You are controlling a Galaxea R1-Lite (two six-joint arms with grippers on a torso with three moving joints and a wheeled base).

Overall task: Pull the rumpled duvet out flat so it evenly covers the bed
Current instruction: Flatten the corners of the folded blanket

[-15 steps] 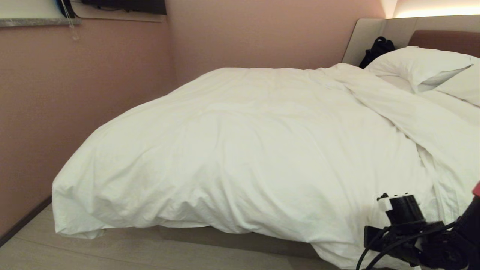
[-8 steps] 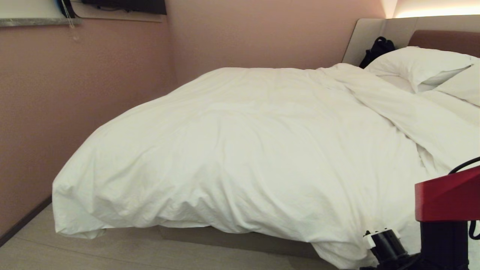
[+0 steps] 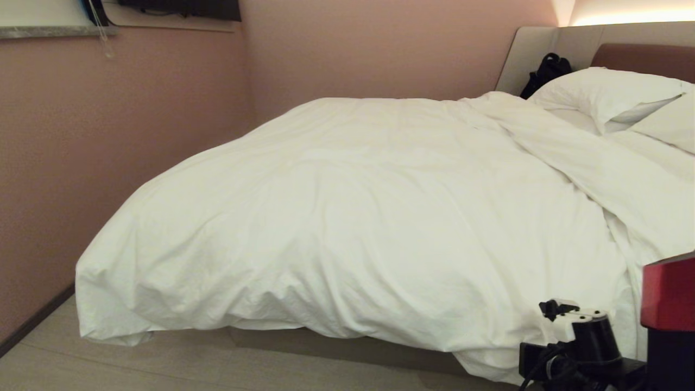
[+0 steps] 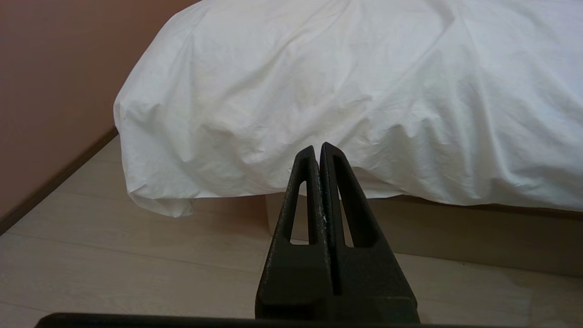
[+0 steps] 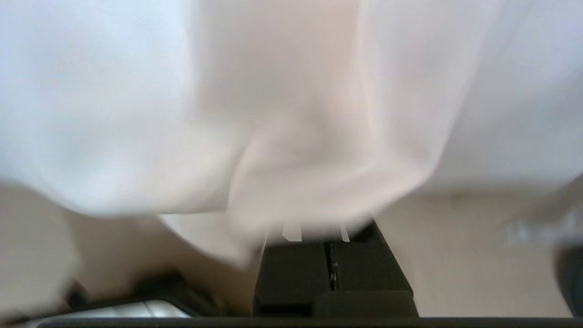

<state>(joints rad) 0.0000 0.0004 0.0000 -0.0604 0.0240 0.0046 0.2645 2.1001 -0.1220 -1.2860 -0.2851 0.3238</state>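
Duvet (image 3: 353, 217) unmoved; right end effector (image 5: 319, 228), clamping it, turned slightly.

Matte black, wedge-shaped fingers (image 4: 314, 191) with long slotted cut-outs mark the left gripper (image 4: 317, 148). The right arm (image 3: 669, 296) wears a glossy red shell above a black section — looped black cables and a black cylinder (image 3: 594, 334) capped by a white bracket sit beside it.

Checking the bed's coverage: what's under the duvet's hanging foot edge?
Below the duvet, a strip of the bed's base shows above the floor. The mattress and sheet there are covered.
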